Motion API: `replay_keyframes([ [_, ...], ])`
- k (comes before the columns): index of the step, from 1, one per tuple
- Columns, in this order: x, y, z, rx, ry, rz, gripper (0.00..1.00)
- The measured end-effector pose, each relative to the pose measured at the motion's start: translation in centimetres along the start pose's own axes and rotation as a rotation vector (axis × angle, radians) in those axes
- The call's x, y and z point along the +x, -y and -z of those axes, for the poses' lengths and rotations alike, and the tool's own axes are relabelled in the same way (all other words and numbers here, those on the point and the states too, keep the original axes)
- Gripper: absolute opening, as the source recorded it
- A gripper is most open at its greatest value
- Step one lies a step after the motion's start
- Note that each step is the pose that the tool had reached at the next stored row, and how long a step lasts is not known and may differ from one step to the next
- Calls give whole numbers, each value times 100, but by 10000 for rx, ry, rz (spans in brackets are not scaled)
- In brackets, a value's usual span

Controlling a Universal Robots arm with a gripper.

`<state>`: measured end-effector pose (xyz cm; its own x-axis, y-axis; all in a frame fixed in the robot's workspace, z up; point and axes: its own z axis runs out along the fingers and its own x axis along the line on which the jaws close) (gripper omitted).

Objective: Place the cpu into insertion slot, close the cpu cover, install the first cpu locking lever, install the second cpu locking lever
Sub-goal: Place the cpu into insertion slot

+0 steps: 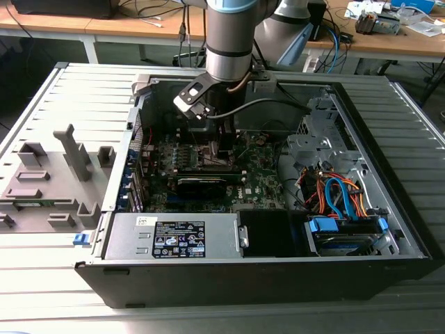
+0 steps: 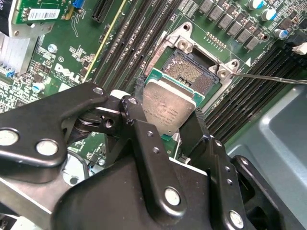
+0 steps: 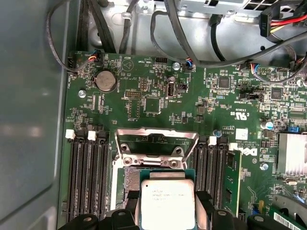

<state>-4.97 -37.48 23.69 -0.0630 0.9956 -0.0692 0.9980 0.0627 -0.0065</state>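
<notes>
The black two-fingered tool (image 2: 165,120) is closed narrowly on the small flat square cpu with a silvery-beige metal face (image 2: 169,106), one finger (image 2: 130,109) pressing on each of two opposite edges. The chip is tilted and hangs just above the insertion slot, a square socket with a dark brownish-gold centre and grey metal rim (image 2: 191,67); part of the socket's pin field shows beyond the chip's edge, and whether the chip touches it anywhere cannot be told. In the first wrist view the thin silver-grey cpu cover with a square window (image 3: 156,139) stands swung open at one edge of the socket, beside the held chip. Long black memory slots (image 3: 88,172) flank the socket on the green motherboard (image 3: 144,98). In the exterior view the arm reaches down into the open black computer case (image 1: 278,273), which lies on a grey slatted counter (image 1: 410,139).
</notes>
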Motion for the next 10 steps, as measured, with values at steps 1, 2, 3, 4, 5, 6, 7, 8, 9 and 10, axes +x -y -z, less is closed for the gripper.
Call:
replay_keyframes([
  [1, 2, 1, 0, 0, 0, 0, 55],
  [2, 3, 2, 0, 0, 0, 0, 55],
  [3, 4, 2, -1, 0, 0, -1, 55],
  [4, 5, 3, -1, 0, 0, -2, 55],
  [5, 7, 4, -1, 1, 0, -2, 55],
  [6, 10, 5, -1, 0, -1, -3, 55],
  [7, 11, 7, -1, 0, 0, -3, 55],
  [8, 12, 8, -1, 1, 0, -4, 55],
  [9, 13, 8, -1, 1, 0, -4, 55],
  [10, 13, 10, -2, 1, 0, -5, 55],
])
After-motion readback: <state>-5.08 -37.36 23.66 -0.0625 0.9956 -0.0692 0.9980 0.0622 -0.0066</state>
